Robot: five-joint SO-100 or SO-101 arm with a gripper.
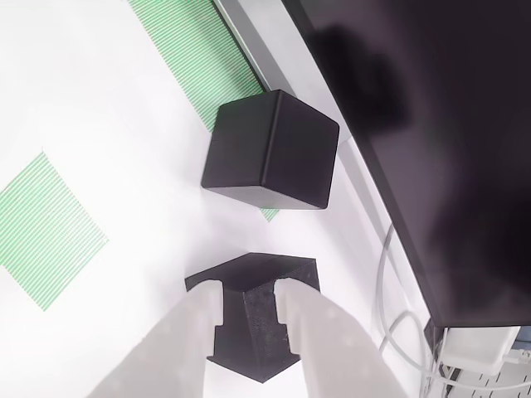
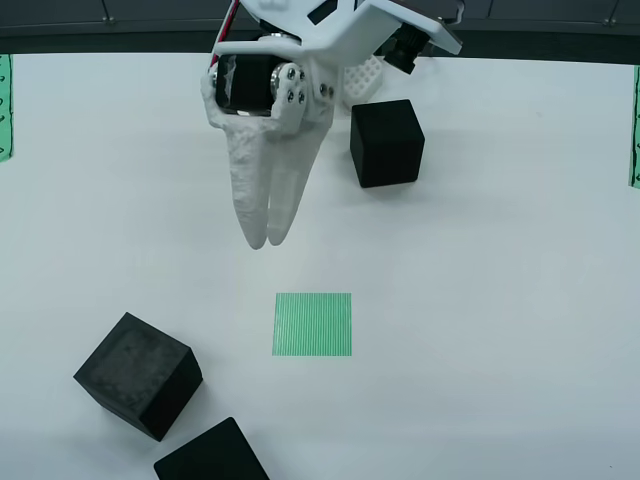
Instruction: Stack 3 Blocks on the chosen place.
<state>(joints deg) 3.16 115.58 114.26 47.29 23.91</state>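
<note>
Moving toward a cube looks like the step in hand, though the two views do not agree on it. In the wrist view: gripper (image 1: 249,303) well above the table, short of a near cube (image 1: 249,336), one white finger on each side of its upper corner, well clear of it. Beyond it, a second cube (image 1: 274,153) resting partly on a striped patch (image 1: 199,58), just beside the black panel (image 1: 431,124); another patch (image 1: 46,228) bare at the left.

In the overhead view: gripper (image 2: 268,238) hanging above bare table (image 2: 500,300), fingers close together with nothing seen between them. One cube (image 2: 387,142) just right of the arm, two more cubes (image 2: 138,375) (image 2: 210,455) at lower left, touching or nearly so, and the middle patch (image 2: 313,323) unoccupied, well apart from all three.

The pincer is not clamped on anything; whether it is spread or closed: cannot tell.

To do it well:
- Turn the wrist so the fingers meet flat faces, not a corner; a corner hold would probably let the cube twist out.
- Go low enough to grip below the top edge.
- Lift straight up before travelling, keeping away from the neighbouring cube.
- Set down square and centred on the patch, since a skewed base would likely spoil the stack.
</note>
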